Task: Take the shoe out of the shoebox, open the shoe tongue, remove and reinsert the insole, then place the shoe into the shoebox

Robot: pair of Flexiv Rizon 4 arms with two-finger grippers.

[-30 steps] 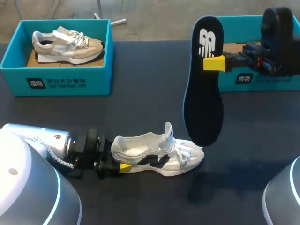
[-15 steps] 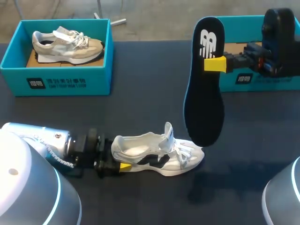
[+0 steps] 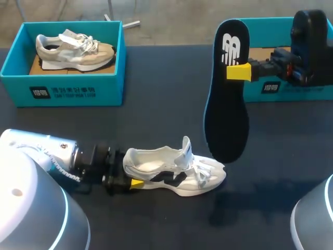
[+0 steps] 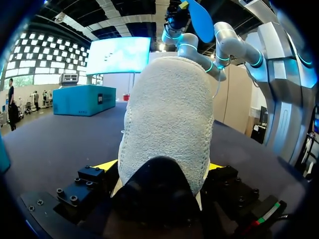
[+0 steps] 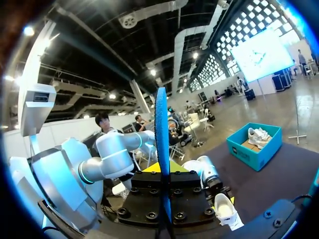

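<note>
**Table** (image 3: 156,104): dark top; carries the two shoeboxes and the white shoe.

**Left arm** (image 3: 47,156): silver, comes in low from the left side and lies close over the near part of the table, pointing toward the middle.

**Right arm** (image 3: 312,47): black wrist, comes in from the right at the far side, raised above the table.

**Left shoebox** (image 3: 62,91): teal, open, at the far left corner. It holds a beige shoe (image 3: 75,49) upright on its sole with the toe to the right.

**Right shoebox** (image 3: 307,92): teal, at the far right, partly hidden behind the right arm; its contents cannot be seen.

**White shoe** (image 3: 171,172): white with black side marks, upright on its sole on the near middle of the table, outside both boxes. Heel to the left, toe to the right, tongue standing up, laces loose.

**Insole** (image 3: 226,104): dark, with a blue underside, out of the shoe and held in the air. It hangs lengthwise, its lower end just above and beyond the white shoe's toe.

**Left gripper** (image 4: 162,167): closed on the heel of the white shoe, a yellow tip pressed to each side of it.

**Right gripper** (image 3: 238,71): clamped narrowly on the upper part of the insole; the right wrist view shows the insole edge-on between its fingers.
</note>
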